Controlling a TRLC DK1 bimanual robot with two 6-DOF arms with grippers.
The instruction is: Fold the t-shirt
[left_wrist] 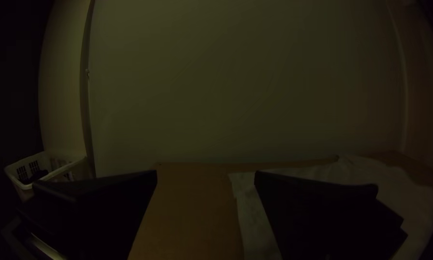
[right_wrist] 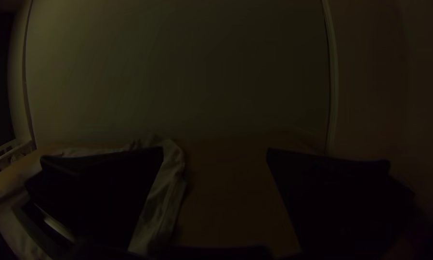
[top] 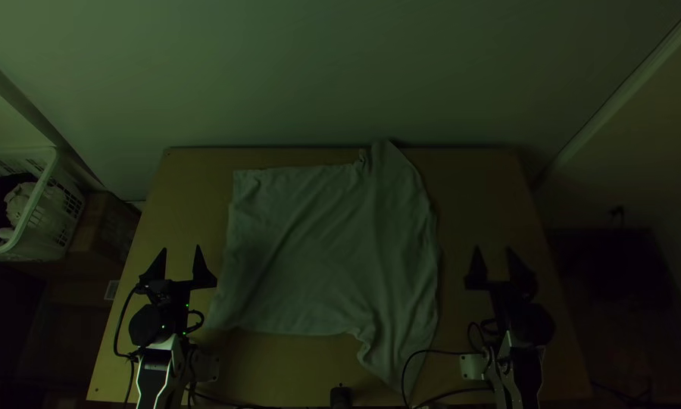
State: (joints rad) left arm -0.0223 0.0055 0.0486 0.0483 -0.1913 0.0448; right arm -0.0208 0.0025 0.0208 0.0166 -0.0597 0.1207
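Observation:
The pale t-shirt (top: 325, 250) lies spread and lightly wrinkled across the middle of the table, its sleeves at the right side, one pointing to the back edge and one to the near edge. My left gripper (top: 182, 256) stands open near the shirt's lower left side, nothing between its fingers; the left wrist view shows the gripper (left_wrist: 205, 177) with the shirt (left_wrist: 247, 202) beyond one finger. Off the shirt's right side, my right gripper (top: 493, 257) is open and holds nothing. In the right wrist view the gripper (right_wrist: 215, 153) has the shirt (right_wrist: 170, 183) behind one finger.
A white laundry basket (top: 41, 204) with clothes stands left of the table, on a brown box (top: 105, 227). Bare wood (top: 476, 189) borders the shirt on the right. A small black object (top: 341, 397) sits at the near edge, and cables run beside both arms.

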